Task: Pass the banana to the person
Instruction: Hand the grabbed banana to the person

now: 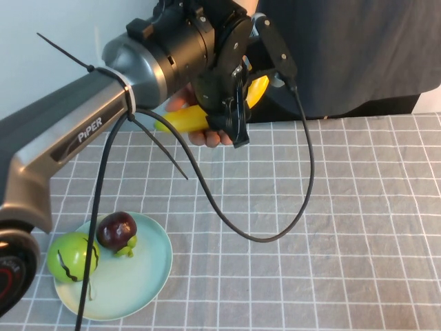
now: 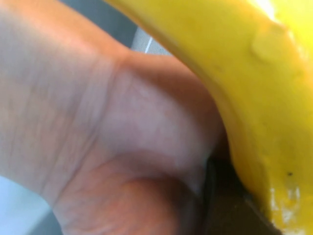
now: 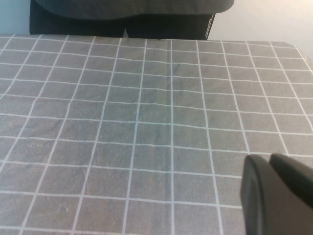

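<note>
The yellow banana [image 1: 185, 118] is held in the air at the table's far edge, in my left gripper [image 1: 233, 121], which is shut on its middle. The person [image 1: 344, 48], in a dark grey T-shirt, stands behind the table. Their bare hand [image 1: 205, 138] is right under the banana, palm touching it. The left wrist view is filled by the banana [image 2: 254, 73] and the hand [image 2: 98, 122], with one dark finger [image 2: 222, 205] against the fruit. My right gripper [image 3: 266, 164] is shut and empty, low over the cloth, and out of the high view.
A pale blue plate [image 1: 148, 276] at the front left holds a round green fruit [image 1: 71, 256] and a dark purple fruit [image 1: 116, 229]. A black cable [image 1: 303, 172] hangs from the left arm over the grey checked cloth [image 1: 358, 227].
</note>
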Available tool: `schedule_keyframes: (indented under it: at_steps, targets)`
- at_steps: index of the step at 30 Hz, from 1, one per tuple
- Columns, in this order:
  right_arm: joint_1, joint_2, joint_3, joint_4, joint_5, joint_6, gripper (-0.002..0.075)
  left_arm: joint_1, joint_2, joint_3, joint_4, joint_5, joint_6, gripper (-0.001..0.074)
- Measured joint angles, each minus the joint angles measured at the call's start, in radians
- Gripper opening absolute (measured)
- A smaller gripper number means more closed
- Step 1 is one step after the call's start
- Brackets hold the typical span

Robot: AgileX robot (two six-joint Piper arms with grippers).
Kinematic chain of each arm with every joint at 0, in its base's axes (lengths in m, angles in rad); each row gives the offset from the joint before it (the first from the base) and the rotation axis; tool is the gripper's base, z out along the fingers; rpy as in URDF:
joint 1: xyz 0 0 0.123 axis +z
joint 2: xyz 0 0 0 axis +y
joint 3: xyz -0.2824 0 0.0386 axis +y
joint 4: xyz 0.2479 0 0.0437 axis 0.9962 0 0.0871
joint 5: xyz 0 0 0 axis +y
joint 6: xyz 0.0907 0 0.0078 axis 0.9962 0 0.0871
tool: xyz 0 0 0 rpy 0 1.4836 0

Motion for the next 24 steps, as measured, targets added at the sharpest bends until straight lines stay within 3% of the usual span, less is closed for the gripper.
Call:
schedule_keyframes:
  at_steps: [3, 8, 11, 24]
  targets:
    - [0.0, 0.0, 0.0, 0.0, 0.0, 0.0, -0.0006, 0.0, 0.0, 0.0, -0.004, 0.0, -0.047, 0.0286]
    - [0.0, 0.0, 0.0, 0.0, 0.0, 0.0, -0.0006, 0.0, 0.0, 0.0, -0.004, -0.002, -0.087, 0.0522]
    - [0.0, 0.0, 0.0, 0.0, 0.0, 0.0, -0.0006, 0.0, 0.0, 0.0, -0.002, -0.007, -0.091, 0.0596]
    - [0.0, 0.0, 0.0, 0.0, 0.0, 0.0, -0.0006, -0.036, -0.149, 0.0, 0.016, 0.004, -0.115, 0.063]
